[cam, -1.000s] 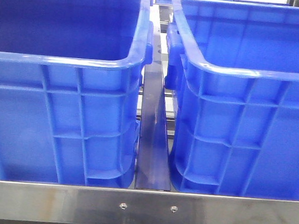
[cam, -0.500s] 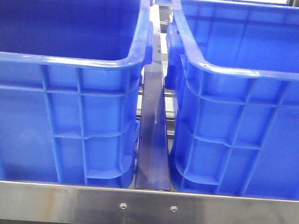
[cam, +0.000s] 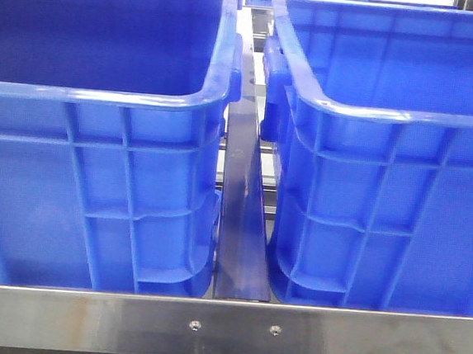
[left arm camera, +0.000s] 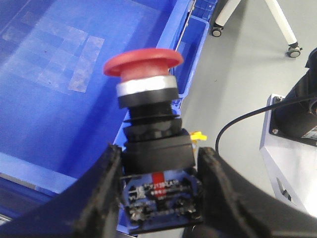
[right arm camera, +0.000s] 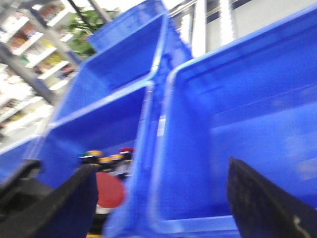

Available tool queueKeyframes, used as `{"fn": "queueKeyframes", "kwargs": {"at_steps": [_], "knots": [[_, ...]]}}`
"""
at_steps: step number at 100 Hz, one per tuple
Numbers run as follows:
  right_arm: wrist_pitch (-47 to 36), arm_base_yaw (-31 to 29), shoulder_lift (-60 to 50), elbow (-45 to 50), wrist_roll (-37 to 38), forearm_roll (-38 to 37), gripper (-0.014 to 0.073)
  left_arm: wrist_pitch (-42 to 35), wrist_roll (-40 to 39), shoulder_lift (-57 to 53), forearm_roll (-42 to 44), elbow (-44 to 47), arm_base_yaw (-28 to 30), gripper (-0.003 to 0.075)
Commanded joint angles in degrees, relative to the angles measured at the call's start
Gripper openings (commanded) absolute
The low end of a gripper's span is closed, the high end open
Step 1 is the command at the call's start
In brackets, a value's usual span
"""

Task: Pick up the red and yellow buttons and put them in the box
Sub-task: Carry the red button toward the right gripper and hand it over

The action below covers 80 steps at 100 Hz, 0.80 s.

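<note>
Left gripper [left arm camera: 158, 193] is clamping a red button [left arm camera: 148, 124] by its black body, one dark finger [left arm camera: 101, 193] pressing on each side, so the jaws are standing narrow around it. Its red mushroom cap is sitting upright above a silver collar, and a blue contact block with a small red mark is showing below, between the fingers. Behind the held button, a blue crate [left arm camera: 59, 79] is lying open with a pale, scuffed floor. Beyond that crate's rim, grey floor [left arm camera: 237, 84] is showing, along with a black cable [left arm camera: 237, 124] and a white housing [left arm camera: 292, 148].

Right gripper [right arm camera: 158, 198] is standing wide, its two dark fingers [right arm camera: 257, 198] well apart with nothing between them. Past them, in a blurred picture, two blue bins are sitting side by side; the near-empty bin [right arm camera: 247, 114] is filling most of the view. In the neighbouring bin [right arm camera: 104, 124], a cluster of buttons [right arm camera: 106, 158] with yellow and red caps is lying low against the wall; which of them is the yellow button, I cannot tell.

From the front, a steel rail [cam: 223, 329] is running across nearest, and two blue crates are standing behind it, apart, with a dark strip [cam: 241, 219] between them. Neither gripper is showing there.
</note>
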Motion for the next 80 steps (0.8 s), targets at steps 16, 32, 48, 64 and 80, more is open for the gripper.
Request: {"fn": "queueKeyframes", "kwargs": {"at_steps": [16, 32, 48, 64, 80], "knots": [[-0.5, 0.0, 7.5, -1.5, -8.9, 16.8, 0.057, -4.0, 0.0, -1.8, -0.8, -1.7, -0.4, -0.0019], [3.6, 0.0, 13.6, -1.5, -20.2, 30.6, 0.057, -4.0, 0.0, -1.8, -0.8, -1.7, -0.4, -0.0019], [7.1, 0.0, 19.0, -1.5, -27.5, 39.5, 0.057, -4.0, 0.0, -1.8, -0.8, -1.7, -0.4, -0.0019], [10.2, 0.0, 23.2, -1.5, -31.2, 43.8, 0.057, -4.0, 0.0, -1.8, -0.8, -1.7, -0.4, -0.0019], [13.3, 0.0, 26.1, -1.5, -33.3, 45.5, 0.057, -4.0, 0.0, -1.8, -0.8, -1.7, -0.4, -0.0019]]}}
